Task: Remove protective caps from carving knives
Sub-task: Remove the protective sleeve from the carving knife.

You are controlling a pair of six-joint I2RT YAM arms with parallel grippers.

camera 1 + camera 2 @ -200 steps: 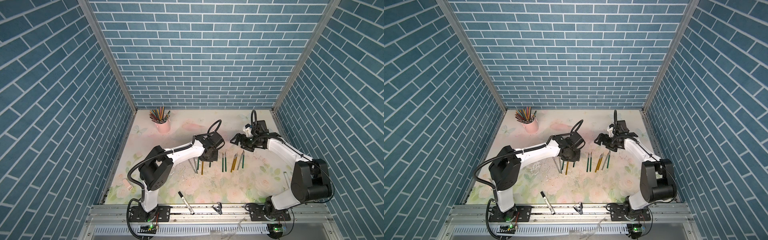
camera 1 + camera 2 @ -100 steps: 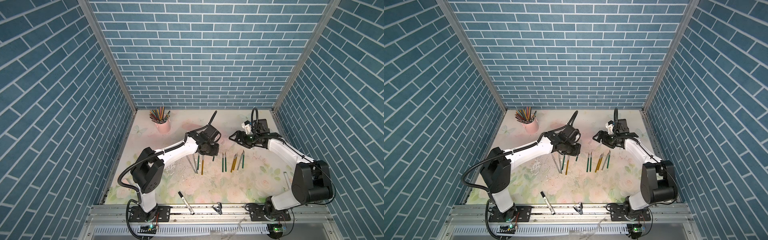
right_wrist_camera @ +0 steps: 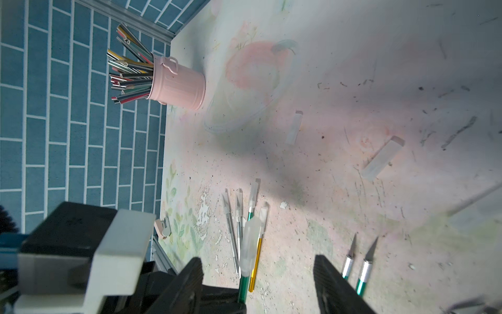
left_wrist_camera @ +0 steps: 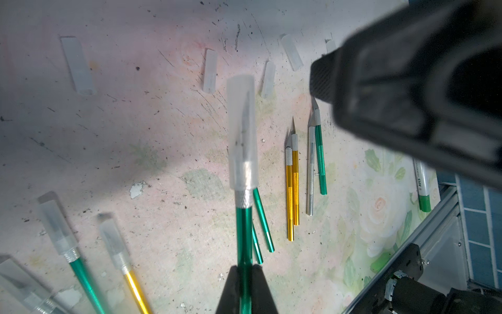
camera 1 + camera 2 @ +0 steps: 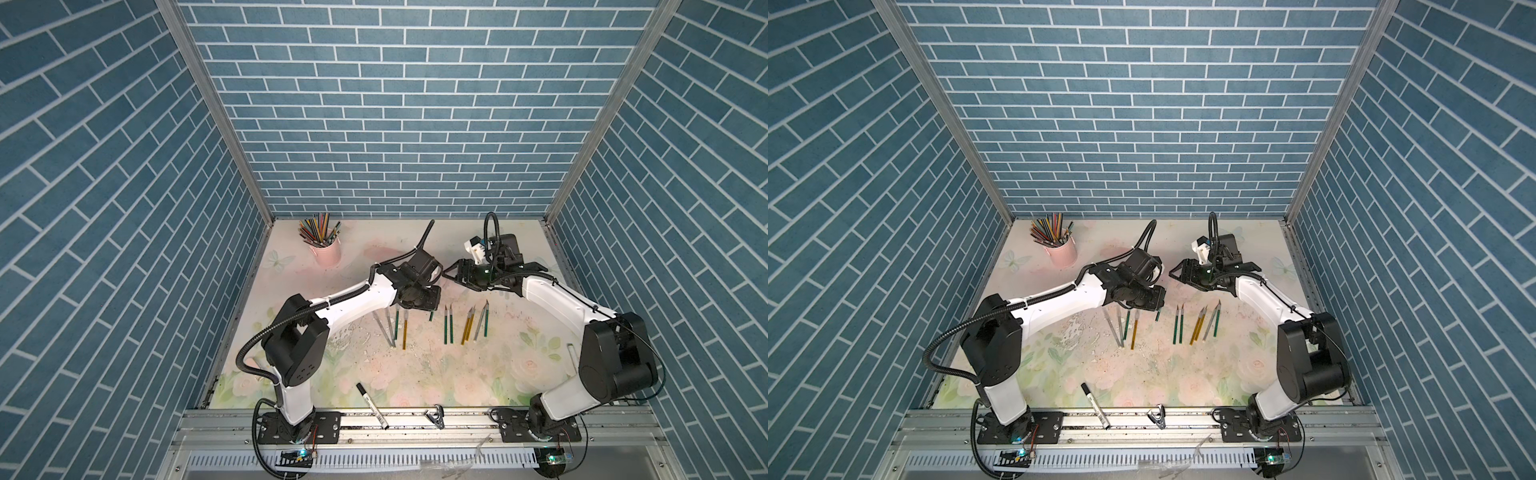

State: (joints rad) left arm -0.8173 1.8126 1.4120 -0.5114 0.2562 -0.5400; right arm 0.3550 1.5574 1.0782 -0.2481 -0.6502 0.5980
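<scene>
My left gripper (image 4: 244, 267) is shut on the green handle of one carving knife (image 4: 243, 231). That knife's whitish protective cap (image 4: 242, 130) still covers its blade. In both top views the left gripper (image 5: 430, 297) (image 5: 1156, 297) faces my right gripper (image 5: 451, 272) (image 5: 1177, 272) above the row of knives. The right gripper (image 3: 258, 271) is open, its fingers (image 3: 190, 274) still short of the held knife's cap (image 3: 248, 244). Several capped knives (image 5: 395, 328) and several bare-bladed ones (image 5: 467, 328) lie on the mat. Loose caps (image 4: 210, 70) (image 3: 383, 157) lie beyond them.
A pink cup of coloured pencils (image 5: 326, 249) stands at the back left. A black-capped marker (image 5: 372, 405) and a metal clip (image 5: 434, 417) lie at the front rail. A green and white pen (image 4: 422, 187) lies near the mat's right edge.
The right gripper has moved left toward the left gripper and its jaws have narrowed. The left gripper has hardly moved.
</scene>
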